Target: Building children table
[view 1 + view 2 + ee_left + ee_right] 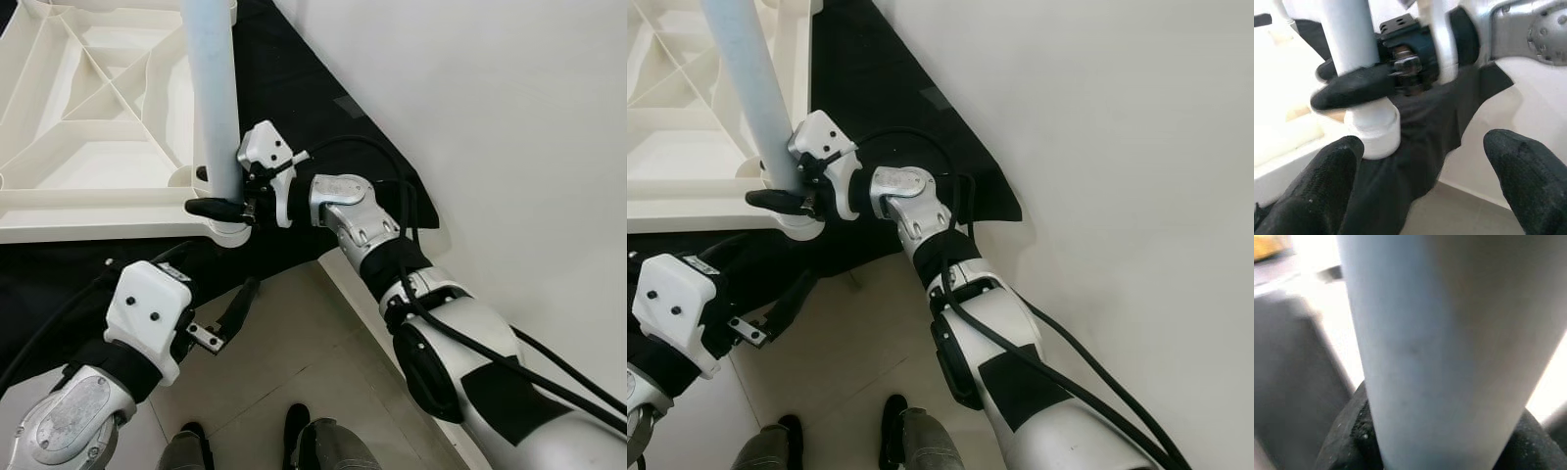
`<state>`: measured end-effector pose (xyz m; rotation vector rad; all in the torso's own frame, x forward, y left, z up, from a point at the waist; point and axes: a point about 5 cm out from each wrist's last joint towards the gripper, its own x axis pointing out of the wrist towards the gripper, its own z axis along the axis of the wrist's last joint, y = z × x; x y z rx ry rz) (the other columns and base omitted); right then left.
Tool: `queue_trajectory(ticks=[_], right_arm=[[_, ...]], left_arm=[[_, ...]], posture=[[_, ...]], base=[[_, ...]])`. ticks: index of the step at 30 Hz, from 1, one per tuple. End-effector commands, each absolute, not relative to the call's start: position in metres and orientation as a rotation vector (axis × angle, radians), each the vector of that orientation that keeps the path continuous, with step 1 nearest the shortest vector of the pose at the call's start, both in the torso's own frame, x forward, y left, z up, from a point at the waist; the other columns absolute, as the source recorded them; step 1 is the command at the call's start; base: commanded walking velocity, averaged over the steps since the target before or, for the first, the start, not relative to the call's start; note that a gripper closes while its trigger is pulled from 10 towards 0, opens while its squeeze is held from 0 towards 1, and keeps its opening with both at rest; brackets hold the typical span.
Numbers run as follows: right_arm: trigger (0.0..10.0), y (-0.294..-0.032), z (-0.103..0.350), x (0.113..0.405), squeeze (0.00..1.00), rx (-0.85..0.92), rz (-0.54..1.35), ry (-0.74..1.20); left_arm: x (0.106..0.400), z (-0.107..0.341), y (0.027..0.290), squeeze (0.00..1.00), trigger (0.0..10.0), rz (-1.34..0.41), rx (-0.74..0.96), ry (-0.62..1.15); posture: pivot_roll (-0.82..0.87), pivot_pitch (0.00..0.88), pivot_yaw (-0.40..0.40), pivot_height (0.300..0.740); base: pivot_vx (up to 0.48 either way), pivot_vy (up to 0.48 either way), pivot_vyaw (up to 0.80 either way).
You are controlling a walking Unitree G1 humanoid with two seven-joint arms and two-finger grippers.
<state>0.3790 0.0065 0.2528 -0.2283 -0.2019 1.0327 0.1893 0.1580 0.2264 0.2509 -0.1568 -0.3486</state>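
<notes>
With the right gripper clenched on the table leg at frame centre above its corner socket and the left gripper released below, any tilt risked jamming the leg.

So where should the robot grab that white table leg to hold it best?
Low down, just above the corner socket, coming in sideways. The table leg is a round upright tube, so fingers fit across it. The right hand already grips it there.
</notes>
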Motion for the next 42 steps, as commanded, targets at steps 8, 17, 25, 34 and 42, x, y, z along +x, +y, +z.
queue_trajectory(ticks=[8,17,25,34,42], right_arm=[[0.0,-0.006,0.206,0.383,0.0,-0.116,0.683,-0.015],[10.0,0.0,0.243,0.382,1.0,-0.011,0.736,-0.221],[10.0,-0.053,0.239,0.372,1.0,0.015,0.651,-0.328],[10.0,-0.1,0.214,0.347,0.33,0.002,0.511,-0.349],[10.0,-0.115,0.187,0.314,0.0,-0.018,0.433,-0.285]], left_arm=[[0.19,0.224,0.159,0.0,10.0,-0.365,0.259,-0.142],[0.194,0.226,0.162,0.0,10.0,-0.342,0.27,-0.156],[0.2,0.215,0.174,0.0,10.0,-0.244,0.28,-0.111],[0.207,0.205,0.183,0.0,10.0,-0.192,0.29,-0.079],[0.216,0.2,0.188,0.0,10.0,-0.166,0.304,-0.082]], posture=[[0.25,0.315,-0.169,0.74],[0.25,0.291,-0.173,0.74],[0.21,0.278,-0.155,0.74],[0.18,0.257,-0.128,0.74],[0.17,0.232,-0.105,0.74]], base=[[0.0,0.0,0.0],[0.0,0.0,0.0],[0.0,0.0,0.0],[0.0,0.0,0.0],[0.0,0.0,0.0]])
